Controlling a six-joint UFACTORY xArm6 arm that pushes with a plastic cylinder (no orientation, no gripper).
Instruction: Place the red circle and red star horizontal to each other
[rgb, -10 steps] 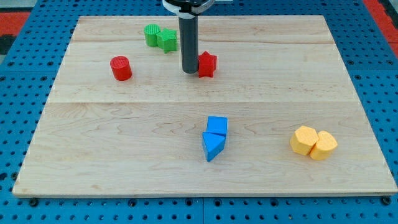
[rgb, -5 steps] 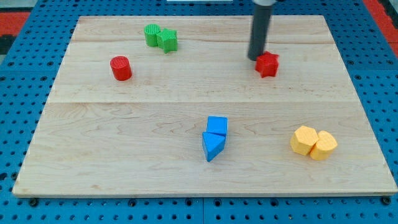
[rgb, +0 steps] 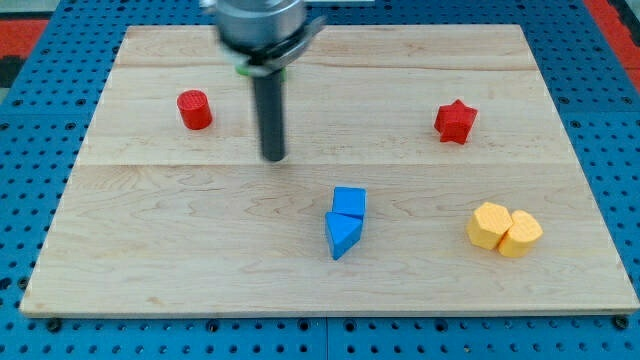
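The red circle (rgb: 194, 109) sits on the wooden board (rgb: 330, 290) at the view's upper left. The red star (rgb: 455, 121) sits at the upper right, nearly level with the circle and slightly lower in the view. My tip (rgb: 273, 157) is on the board between them, right of and a little below the red circle. It touches no block.
A blue cube (rgb: 349, 201) and a blue triangle (rgb: 341, 235) touch each other at the centre bottom. Two yellow blocks (rgb: 503, 229) sit together at the lower right. Two green blocks (rgb: 243, 68) at the top are mostly hidden behind the arm.
The red star has been pushed from the top centre to the upper right. My tip then left it and swung back left to below the green blocks.
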